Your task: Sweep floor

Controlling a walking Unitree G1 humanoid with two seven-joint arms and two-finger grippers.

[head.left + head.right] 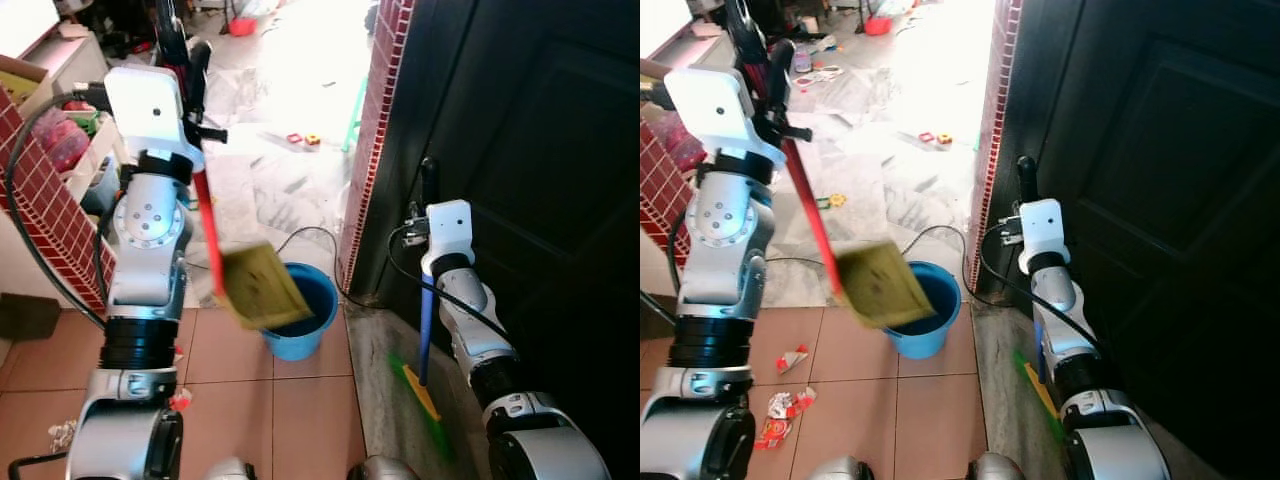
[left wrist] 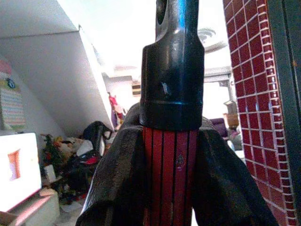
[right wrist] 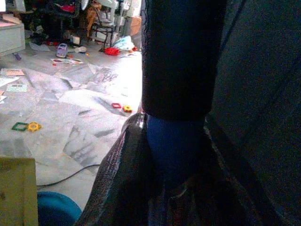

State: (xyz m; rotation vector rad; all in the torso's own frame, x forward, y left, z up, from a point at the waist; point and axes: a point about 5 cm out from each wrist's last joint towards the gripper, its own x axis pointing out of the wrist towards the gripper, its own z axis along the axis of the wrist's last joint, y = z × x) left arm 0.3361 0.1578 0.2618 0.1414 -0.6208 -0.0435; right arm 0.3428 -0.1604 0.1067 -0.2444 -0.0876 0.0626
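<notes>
My left gripper (image 1: 186,50) is raised at the left and shut on the red handle (image 1: 207,225) of a dustpan. Its olive-yellow pan (image 1: 262,285) hangs tilted over a blue bucket (image 1: 300,342) on the tiles. In the left wrist view, black fingers (image 2: 117,188) clamp the red ribbed handle (image 2: 169,169) below its black cap. My right gripper (image 1: 428,182) is shut on a broom's blue handle (image 1: 426,330) near the dark door. The green and yellow broom head (image 1: 422,392) rests on the grey floor strip. The right wrist view has the blue handle (image 3: 176,146) between the fingers.
A dark door (image 1: 540,150) and a red brick column (image 1: 375,130) stand close on the right. A black cable (image 1: 300,235) curls behind the bucket. Scraps of litter (image 1: 780,410) lie on the tiles by my left side. Small toys (image 1: 300,138) dot the bright marble floor ahead.
</notes>
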